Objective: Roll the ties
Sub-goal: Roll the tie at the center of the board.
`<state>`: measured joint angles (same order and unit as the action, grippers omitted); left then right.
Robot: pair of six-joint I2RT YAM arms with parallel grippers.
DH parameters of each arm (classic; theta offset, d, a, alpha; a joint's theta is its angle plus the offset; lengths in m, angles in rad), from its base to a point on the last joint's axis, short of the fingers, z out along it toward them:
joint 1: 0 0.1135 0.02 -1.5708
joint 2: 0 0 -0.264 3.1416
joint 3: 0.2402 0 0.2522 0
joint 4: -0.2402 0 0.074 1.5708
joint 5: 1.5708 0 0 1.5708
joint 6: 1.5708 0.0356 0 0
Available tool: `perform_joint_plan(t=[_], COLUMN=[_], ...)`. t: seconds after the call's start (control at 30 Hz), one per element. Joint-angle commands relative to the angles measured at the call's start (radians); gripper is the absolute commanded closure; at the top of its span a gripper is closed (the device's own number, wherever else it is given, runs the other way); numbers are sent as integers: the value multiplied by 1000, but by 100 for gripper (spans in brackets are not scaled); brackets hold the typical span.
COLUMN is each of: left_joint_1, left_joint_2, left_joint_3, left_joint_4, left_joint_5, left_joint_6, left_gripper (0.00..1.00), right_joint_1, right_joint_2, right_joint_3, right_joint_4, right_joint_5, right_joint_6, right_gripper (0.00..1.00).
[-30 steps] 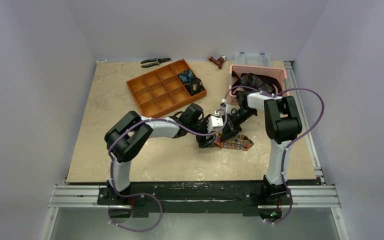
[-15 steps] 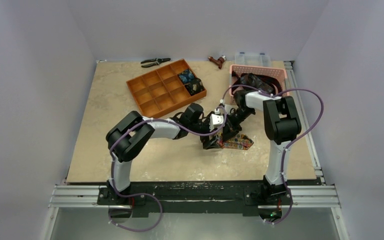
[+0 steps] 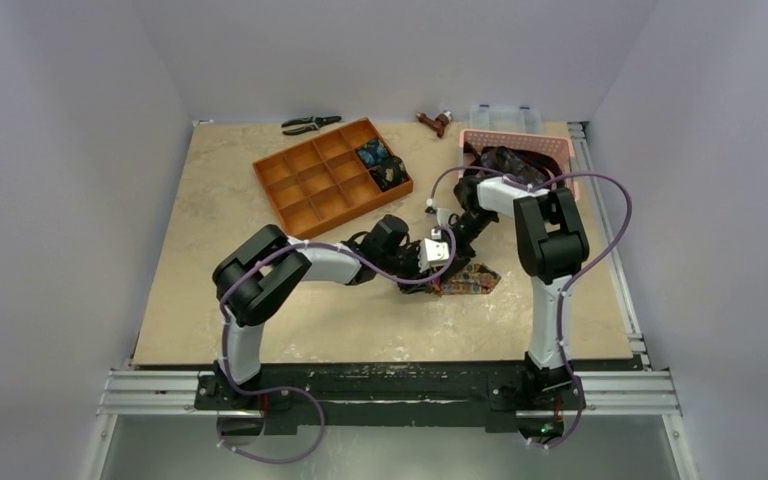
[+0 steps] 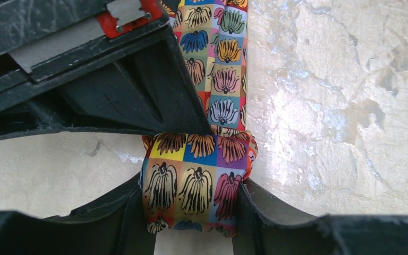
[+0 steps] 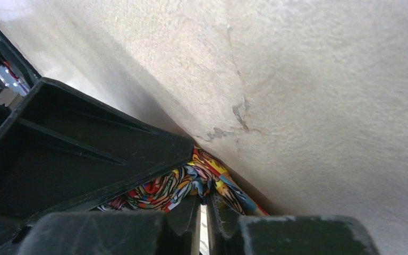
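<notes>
The tie [image 4: 219,64] lies on the table [image 3: 260,270] between the two arms, just in front of the left one's wrist. Its near end is turned over into a short, fat roll, and the flat strip runs away from that roll.

The left gripper [image 4: 190,197] is spread to the tie's full width, one finger touching each side of the roll, so it has the roll clasped edge to edge. The right gripper [image 5: 204,206] is nearly closed – only a slit between its fingers – with printed cloth bunched in the pinch right where the strip meets the roll.

The tie looks light, limp and probably slick; it will not hold a shape unaided, and a loose turn would likely spring open or slide sideways. My judgement is that the best hold is on the roll's two edges, as the left gripper has it, with the strip kept taut and flat beside it.

Far off, a tray [image 3: 290,196] holds two dark coils [image 3: 374,153], and a basket [image 3: 560,147] holds more dark cloth.
</notes>
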<state>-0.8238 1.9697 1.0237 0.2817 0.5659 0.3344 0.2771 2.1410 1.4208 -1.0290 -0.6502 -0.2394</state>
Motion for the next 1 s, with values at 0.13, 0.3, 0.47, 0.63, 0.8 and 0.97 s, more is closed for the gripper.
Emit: perform_joint_plan(t=[0.13,0.3,0.47,0.63,0.8,0.97], left_joint_1=[-17,-29,-41,-50,-52,-52], left_joint_2=[-14,9,23,35,37,42], left_joint_3=[-5,56,102,126,141,160], left_joint_4=[-273,-372,-425,-456,-470,-489], left_joint_5=[-172,-229,-255,-266,-268,-281], left_joint_6=[48,29,9,-4,-21,-32], left_gripper=[73,73,71,68,65,65], right_joint_1=[-56,-98,-72,-40,-40,-42], right_joint_2=[-29,-146,-169,-122,-56,-71], right_joint_3=[97,21,-30,-16,-2,-4], right_joint_4=[34,-33,-22,-6,33,11], right_joint_5=[18,-152,-303,-254,-115,-74], right_joint_6=[-91,-103,-25,-21,-12,-16], right_gripper=[68,55,38,52,59,45])
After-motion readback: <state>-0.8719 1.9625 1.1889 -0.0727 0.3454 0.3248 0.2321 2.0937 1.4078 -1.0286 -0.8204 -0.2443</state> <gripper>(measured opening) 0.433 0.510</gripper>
